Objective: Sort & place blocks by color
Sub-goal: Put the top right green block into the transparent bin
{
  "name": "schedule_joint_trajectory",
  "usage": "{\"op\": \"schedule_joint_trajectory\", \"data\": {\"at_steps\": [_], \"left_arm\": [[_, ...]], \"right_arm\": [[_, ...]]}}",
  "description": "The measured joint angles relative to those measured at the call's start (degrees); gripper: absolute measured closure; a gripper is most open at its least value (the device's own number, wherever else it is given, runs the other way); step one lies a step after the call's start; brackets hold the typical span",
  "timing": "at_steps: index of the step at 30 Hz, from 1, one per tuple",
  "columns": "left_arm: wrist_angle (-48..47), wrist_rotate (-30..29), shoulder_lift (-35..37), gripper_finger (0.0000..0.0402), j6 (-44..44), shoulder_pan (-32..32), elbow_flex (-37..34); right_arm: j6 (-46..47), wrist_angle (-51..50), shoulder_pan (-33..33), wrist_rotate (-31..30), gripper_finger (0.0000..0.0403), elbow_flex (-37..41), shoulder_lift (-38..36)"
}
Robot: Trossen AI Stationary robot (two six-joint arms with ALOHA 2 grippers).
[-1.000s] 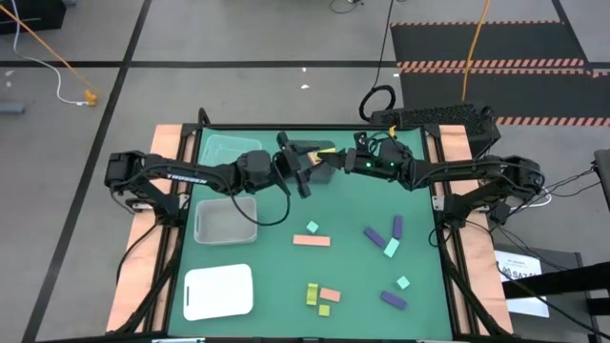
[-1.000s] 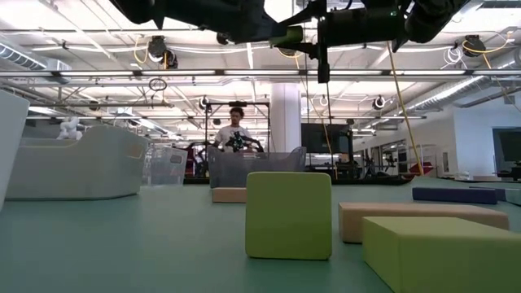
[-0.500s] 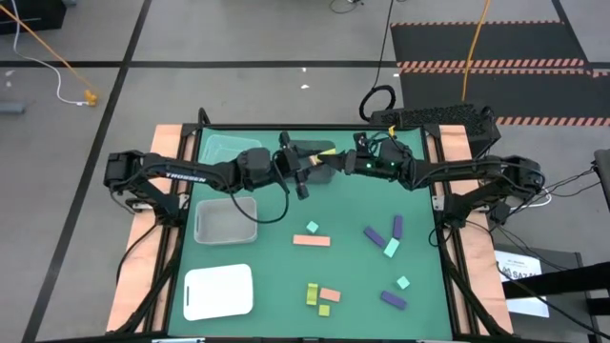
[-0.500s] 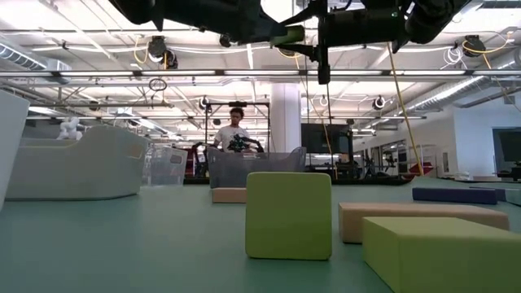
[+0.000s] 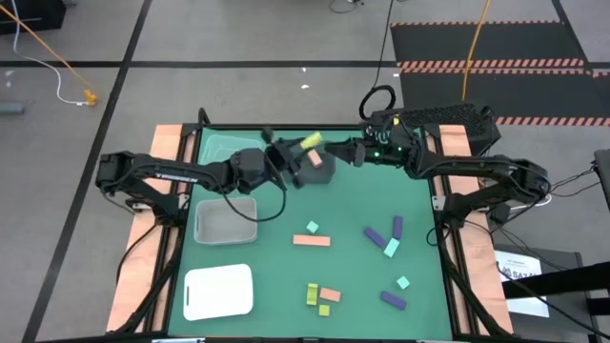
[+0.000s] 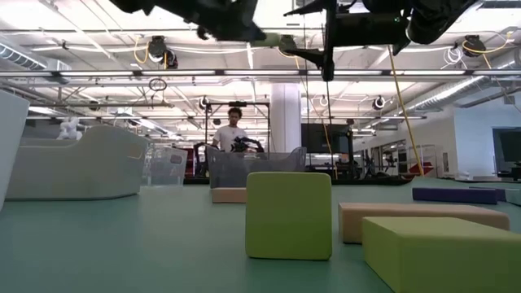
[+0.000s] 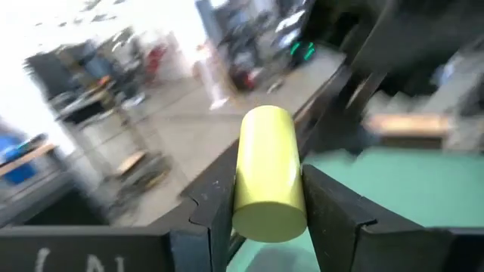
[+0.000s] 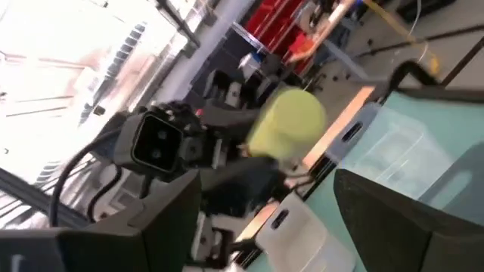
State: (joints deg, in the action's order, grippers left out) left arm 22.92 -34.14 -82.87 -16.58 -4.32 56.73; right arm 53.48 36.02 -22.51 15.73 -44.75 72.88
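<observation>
Yellow-green block (image 7: 266, 174) is clamped between left gripper (image 5: 303, 151) fingers (image 7: 340, 215), raised near the table's (image 5: 353, 276) far edge. Right gripper (image 5: 345, 152) fingers are spread apart, beside it.

The right gripper (image 5: 345, 152) is letting go and pulling back toward the table's far right, its fingers now wide apart, while the left gripper (image 5: 303, 151) is carrying the yellow-green block (image 5: 311, 142) alone toward the far edge.
</observation>
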Motion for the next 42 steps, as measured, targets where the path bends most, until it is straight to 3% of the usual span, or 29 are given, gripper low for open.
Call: {"op": "schedule_joint_trajectory", "data": {"at_steps": [6,11,18,22,26,32,35,42], "left_arm": [[-7.5,-9.3,6.7,0.0268,3.3,0.0,0.2],[-22.6,-16.7,12.8,0.0268,11.9,-0.3,0.2],[-54.4,-17.7,18.7,0.0268,43.2,-3.6,0.2],[-71.8,-12.9,18.3,0.0268,57.6,-6.7,0.0],[-76.5,-6.8,16.2,0.0268,63.3,-10.0,-2.5],[-75.3,-0.5,12.2,0.0268,67.3,-14.0,-7.2],[-75.2,2.2,10.4,0.0268,68.2,-15.1,-8.4],[-74.3,2.3,7.0,0.0263,68.0,-16.7,-8.7]], "right_arm": [[-5.3,-7.7,-3.3,-0.6,0.0116,0.0,-1.0],[-6.4,-11.8,-4.5,-0.7,0.0116,0.0,-1.0],[-8.1,-15.1,-4.8,-1.0,0.0117,0.1,-1.0],[-8.1,-15.3,-4.8,-1.0,0.0117,0.1,-1.0],[-8.2,-15.3,-4.8,-3.6,0.0117,0.1,-1.0],[-7.1,-15.2,-4.8,-11.3,0.0117,0.1,-1.0],[-4.8,-14.9,-4.8,-11.2,0.0117,0.1,-1.0],[-4.8,-14.9,-4.7,-6.1,0.0117,0.1,-1.0]]}}
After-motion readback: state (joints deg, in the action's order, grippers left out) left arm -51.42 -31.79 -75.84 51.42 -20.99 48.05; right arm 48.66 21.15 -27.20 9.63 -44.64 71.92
